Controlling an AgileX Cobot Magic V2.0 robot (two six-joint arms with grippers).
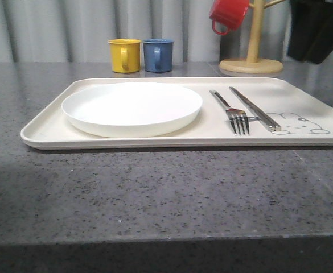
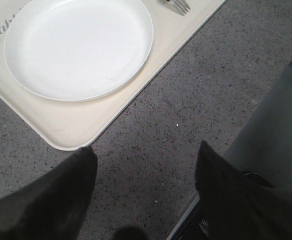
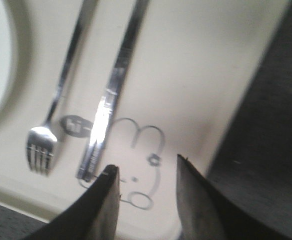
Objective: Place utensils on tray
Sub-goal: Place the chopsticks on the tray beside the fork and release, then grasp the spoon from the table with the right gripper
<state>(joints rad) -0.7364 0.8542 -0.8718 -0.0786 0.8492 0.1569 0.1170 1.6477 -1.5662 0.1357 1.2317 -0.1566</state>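
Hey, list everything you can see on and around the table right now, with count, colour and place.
Tray: one, cream, on the grey table.
Plate: one, white, on the tray's left part.
Fork: one, silver, on the tray right of the plate.
Chopsticks: one pair, silver, just right of the fork.
Mugs: yellow and blue, behind the tray; red, on the wooden mug tree.
Table: one, speckled grey.
Left pincer: open, over bare table.
Right pincer: open, above the tray's rabbit drawing.

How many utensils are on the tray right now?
2. A fork lies right of the white plate, and a pair of chopsticks lies just right of the fork, both on the tray. No spoon is visible.
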